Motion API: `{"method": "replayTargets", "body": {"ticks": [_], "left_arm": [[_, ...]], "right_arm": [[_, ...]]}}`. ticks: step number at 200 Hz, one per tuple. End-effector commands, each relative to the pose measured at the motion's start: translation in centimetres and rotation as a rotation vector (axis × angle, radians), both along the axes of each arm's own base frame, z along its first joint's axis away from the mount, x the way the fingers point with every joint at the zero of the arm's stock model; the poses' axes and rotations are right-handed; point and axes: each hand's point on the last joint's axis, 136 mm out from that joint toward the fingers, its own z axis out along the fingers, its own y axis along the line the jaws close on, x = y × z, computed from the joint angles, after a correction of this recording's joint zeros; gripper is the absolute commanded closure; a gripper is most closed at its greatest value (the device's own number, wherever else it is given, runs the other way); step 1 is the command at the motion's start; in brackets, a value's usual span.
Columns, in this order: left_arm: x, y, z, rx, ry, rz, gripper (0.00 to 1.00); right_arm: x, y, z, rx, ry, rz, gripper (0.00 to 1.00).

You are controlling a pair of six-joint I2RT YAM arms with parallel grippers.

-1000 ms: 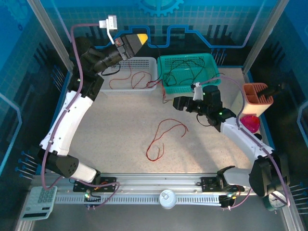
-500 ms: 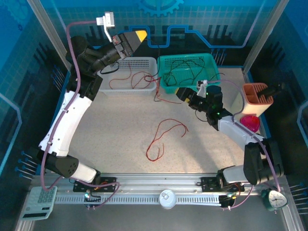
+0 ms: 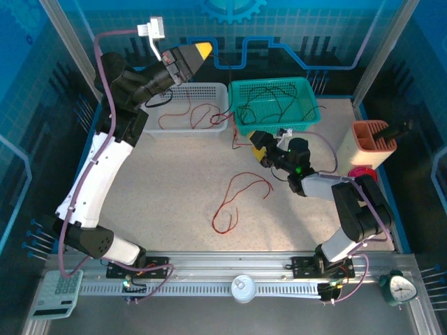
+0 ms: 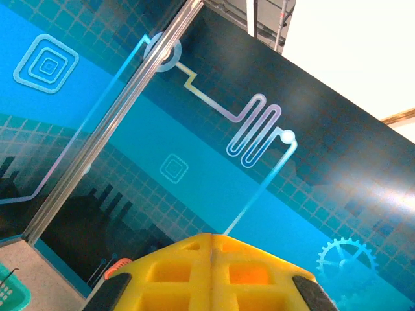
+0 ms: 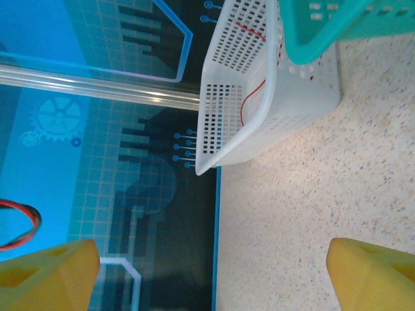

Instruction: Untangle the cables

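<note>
One red cable (image 3: 237, 199) lies in loose loops on the middle of the table. More red cables (image 3: 188, 115) curl in the white basket (image 3: 209, 89), and one strand (image 3: 227, 120) hangs over its right end. Black cables (image 3: 272, 105) are tangled in the green basket (image 3: 307, 87). My left gripper (image 3: 203, 49) is raised high above the white basket, its yellow fingers (image 4: 194, 259) pressed shut on a thin black cable. My right gripper (image 3: 258, 143) is low, just in front of the green basket, open (image 5: 214, 272) and empty, facing the white basket (image 5: 259, 97).
An orange holder (image 3: 370, 143) and a pink object (image 3: 363, 174) stand at the right. A calculator (image 3: 59, 293), a white disc (image 3: 243, 287) and a clock (image 3: 398, 286) lie along the near rail. Blue walls enclose the table.
My right arm has turned its gripper and lowered it a little, still in front of the green basket. The left gripper has shifted slightly up and back.
</note>
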Motion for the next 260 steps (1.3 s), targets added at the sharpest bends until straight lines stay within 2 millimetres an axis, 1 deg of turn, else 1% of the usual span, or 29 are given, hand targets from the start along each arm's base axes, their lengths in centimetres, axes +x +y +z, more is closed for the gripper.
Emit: {"method": "replayTargets", "body": {"ticks": [1,23,47,64,68,72,82,98,106,108,131,145,165,188,213,230,237,239,242,260], "left_arm": [[-1.5,0.5,1.4,-0.025,-0.057,0.01,1.0],[-1.5,0.5,1.3,-0.037,-0.055,0.004,1.0],[-1.5,0.6,1.2,-0.045,-0.052,0.004,1.0],[-1.5,0.6,1.0,-0.05,-0.046,0.004,1.0],[-1.5,0.6,1.0,-0.05,-0.045,0.004,1.0],[-1.5,0.6,1.0,-0.049,-0.045,0.003,1.0],[-1.6,0.6,1.0,-0.05,-0.046,0.006,1.0],[-1.6,0.7,0.9,-0.045,-0.045,0.008,1.0],[-1.6,0.7,0.8,-0.043,-0.044,0.01,1.0],[-1.6,0.7,0.8,-0.042,-0.045,0.011,1.0],[-1.4,0.8,0.4,-0.022,-0.04,0.028,1.0],[-1.0,1.1,-0.2,-0.001,-0.037,0.055,1.0],[0.4,2.3,-1.1,0.032,-0.026,0.127,1.0],[2.8,5.1,-2.0,0.032,0.001,0.238,1.0],[4.9,8.2,-2.4,0.027,0.011,0.348,1.0],[5.9,10.1,-2.3,0.03,0.005,0.421,1.0],[6.3,10.7,-2.2,0.029,-0.001,0.445,1.0],[6.3,10.9,-2.1,0.029,-0.004,0.451,1.0],[6.4,11.2,-2.0,0.028,-0.007,0.461,1.0],[7.3,12.6,-1.5,0.016,-0.016,0.506,1.0]], "right_arm": [[0.2,0.6,2.3,0.081,-0.069,-0.019,0.09],[0.9,1.2,3.0,0.08,-0.085,-0.014,0.13],[2.1,0.8,2.7,0.074,-0.078,-0.054,0.16],[3.1,0.8,2.7,0.092,-0.079,-0.07,0.29],[3.3,1.0,2.7,0.101,-0.077,-0.07,0.33],[3.6,1.0,2.7,0.113,-0.077,-0.072,0.4],[4.0,1.3,2.9,0.146,-0.08,-0.066,0.59],[4.5,1.7,2.8,0.187,-0.078,-0.063,0.87],[4.6,1.7,2.8,0.197,-0.081,-0.06,0.98],[4.6,1.7,2.8,0.199,-0.081,-0.06,1.0],[4.9,0.9,2.8,0.172,-0.08,-0.069,1.0],[4.9,-0.2,2.7,0.117,-0.075,-0.09,1.0],[4.3,-2.4,2.6,0.024,-0.063,-0.137,1.0],[3.0,-5.0,2.7,-0.088,-0.04,-0.194,1.0],[1.2,-8.1,3.0,-0.224,-0.034,-0.257,1.0],[-0.2,-10.7,3.4,-0.316,-0.03,-0.314,1.0],[-0.8,-11.7,3.7,-0.348,-0.031,-0.339,1.0],[-1.0,-12.1,4.0,-0.353,-0.04,-0.348,1.0],[-1.4,-12.4,3.7,-0.371,-0.023,-0.351,1.0],[-2.9,-14.8,4.5,-0.441,-0.025,-0.408,1.0]]}}
